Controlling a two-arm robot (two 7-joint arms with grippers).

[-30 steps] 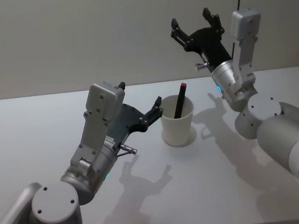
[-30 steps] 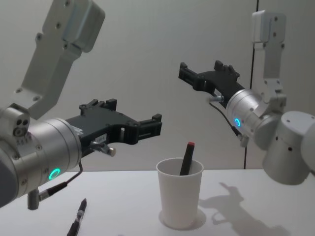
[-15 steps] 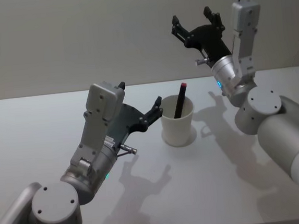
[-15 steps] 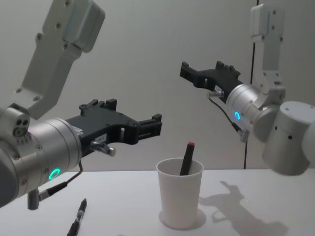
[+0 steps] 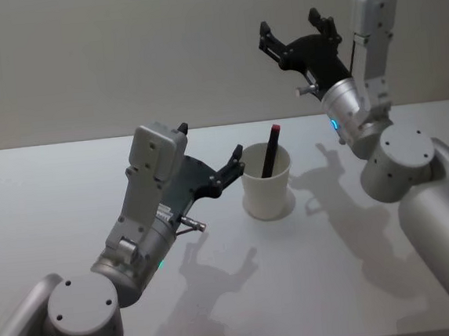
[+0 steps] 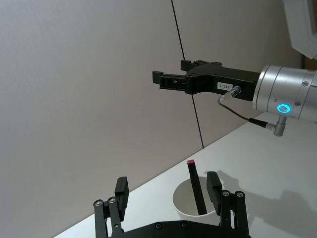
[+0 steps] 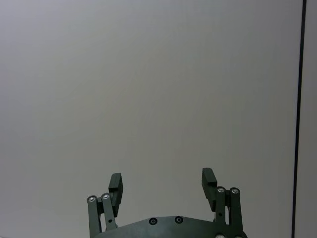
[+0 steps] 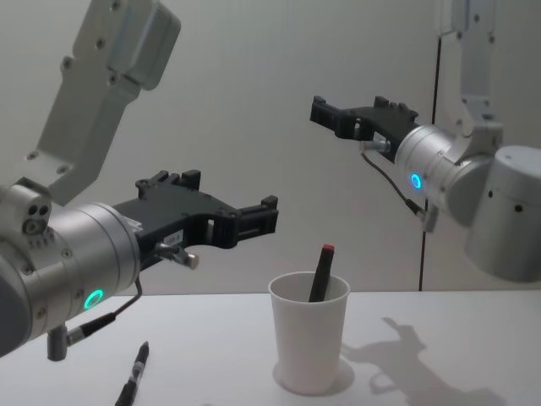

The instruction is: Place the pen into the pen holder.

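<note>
Two pens are in play, so read the step carefully. One dark pen with a red cap stands inside the white paper cup, tip down and leaning on the rim, with its cap poking above it. The cup sits upright near the middle of the table. For that pen the placing looks done.

Your right gripper is raised high above the table on the far right, well apart from the cup. Its fingers are spread and hold nothing; the wrist view looks between them at a bare wall. Your left gripper hovers just left of the cup above rim height, pointing toward it. It is also spread wide and empty, and it touches neither cup nor pen.

From the chest view, a second dark pen lies flat on the table at the near left, below the left arm and well apart from the cup.

If that pen counts too, the left arm looks best placed to take it. You would need to lower the fingers across the thin barrel and close on it firmly. Then lift it, tip it upright and let go above the open mouth. Mind the cup: it looks light, and a nudge to the rim could tip it.
</note>
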